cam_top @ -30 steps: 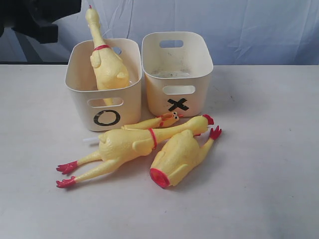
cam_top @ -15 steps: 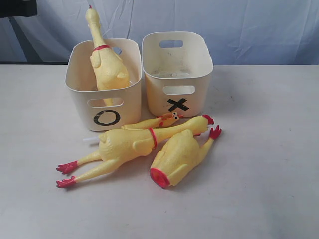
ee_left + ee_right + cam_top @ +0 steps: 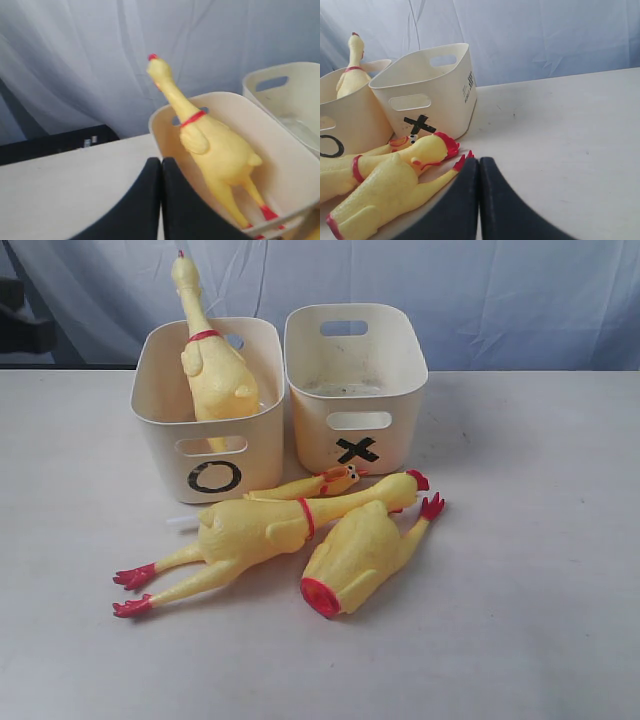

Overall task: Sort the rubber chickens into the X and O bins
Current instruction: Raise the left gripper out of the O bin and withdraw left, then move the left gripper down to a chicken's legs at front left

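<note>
In the O bin (image 3: 160, 410), one long chicken (image 3: 215, 370) is standing feet down, its neck and head poking above the rim. The X bin (image 3: 355, 390) is sitting just beside it. On the table (image 3: 540, 580) in front of both bins, you are seeing three more. The second long chicken (image 3: 250, 535) is lying on its side. The small chicken (image 3: 305, 486) is lying between it and the bins. The headless chicken (image 3: 360, 555) is resting just beside the long one's neck. Your left gripper (image 3: 161, 160) is hovering outside the O bin, fingers pressed together on nothing. Your right gripper (image 3: 479, 161) is held level well above the table, back from the headless chicken, fingers likewise together and empty.
</note>
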Available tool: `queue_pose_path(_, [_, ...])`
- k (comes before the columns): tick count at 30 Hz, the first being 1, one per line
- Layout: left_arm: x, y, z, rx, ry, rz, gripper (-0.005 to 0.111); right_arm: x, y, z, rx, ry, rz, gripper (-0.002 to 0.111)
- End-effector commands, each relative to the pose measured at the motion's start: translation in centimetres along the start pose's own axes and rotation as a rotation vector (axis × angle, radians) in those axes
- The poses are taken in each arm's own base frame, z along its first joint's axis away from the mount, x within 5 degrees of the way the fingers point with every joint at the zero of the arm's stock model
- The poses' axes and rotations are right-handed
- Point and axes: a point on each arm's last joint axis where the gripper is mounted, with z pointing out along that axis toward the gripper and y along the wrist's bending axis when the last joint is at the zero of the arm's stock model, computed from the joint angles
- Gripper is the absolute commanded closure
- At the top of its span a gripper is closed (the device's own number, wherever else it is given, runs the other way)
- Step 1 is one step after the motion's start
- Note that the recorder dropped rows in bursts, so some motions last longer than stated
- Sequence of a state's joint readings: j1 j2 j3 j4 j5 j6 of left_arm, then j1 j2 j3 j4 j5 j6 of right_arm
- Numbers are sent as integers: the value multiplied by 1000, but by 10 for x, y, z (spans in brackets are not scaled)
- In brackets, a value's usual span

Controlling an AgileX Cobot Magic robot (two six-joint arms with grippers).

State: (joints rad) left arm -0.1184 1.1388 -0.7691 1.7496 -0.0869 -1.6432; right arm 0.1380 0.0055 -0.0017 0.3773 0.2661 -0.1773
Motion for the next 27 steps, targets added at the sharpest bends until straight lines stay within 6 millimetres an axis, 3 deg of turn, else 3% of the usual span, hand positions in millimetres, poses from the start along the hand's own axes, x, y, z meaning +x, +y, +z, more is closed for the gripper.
queue_pose_path(1, [10, -14, -3, 135, 35, -66, 107, 0, 0, 0, -3, -10, 0, 109])
queue_pose_path(12, [18, -25, -4, 242, -3, 7, 107, 0, 0, 0, -2, -12, 0, 109])
queue_pose_path(22, [65, -48, -5, 173, 122, 116, 107, 0, 0, 0, -2, -12, 0, 109])
queue_pose_path(27, [77, -60, -9, 160, 243, 79, 107, 0, 0, 0, -2, -12, 0, 109])
